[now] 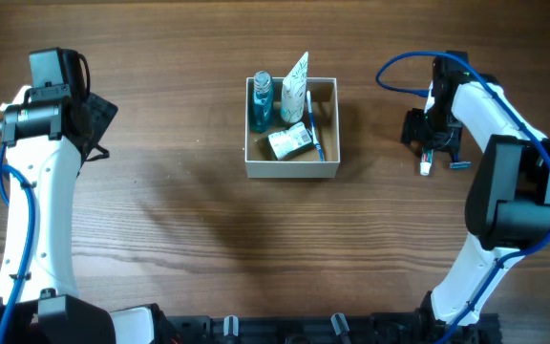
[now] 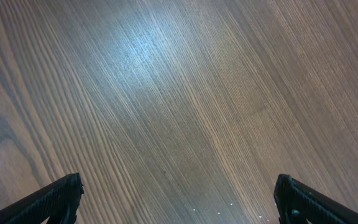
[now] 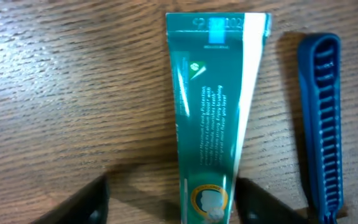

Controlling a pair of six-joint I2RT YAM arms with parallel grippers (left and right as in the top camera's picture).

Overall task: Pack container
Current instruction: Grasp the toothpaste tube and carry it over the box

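The container point(image 1: 291, 170), a white-walled box with a tan inside, sits at the table's middle and holds a teal bottle point(image 1: 261, 98), a pale tube point(image 1: 294, 78), a small white tube point(image 1: 289, 141) and a blue-handled stick. My right gripper point(image 3: 173, 202) is open, its fingers on either side of a green toothpaste tube point(image 3: 213, 112) that lies flat on the table; overhead it is the small white tip point(image 1: 426, 167) below the gripper point(image 1: 430, 143). My left gripper point(image 2: 176, 199) is open and empty over bare wood at the far left point(image 1: 94, 119).
A blue razor handle point(image 3: 321, 118) lies just right of the toothpaste tube, also seen overhead point(image 1: 458, 165). The right arm's blue cable loops above the gripper.
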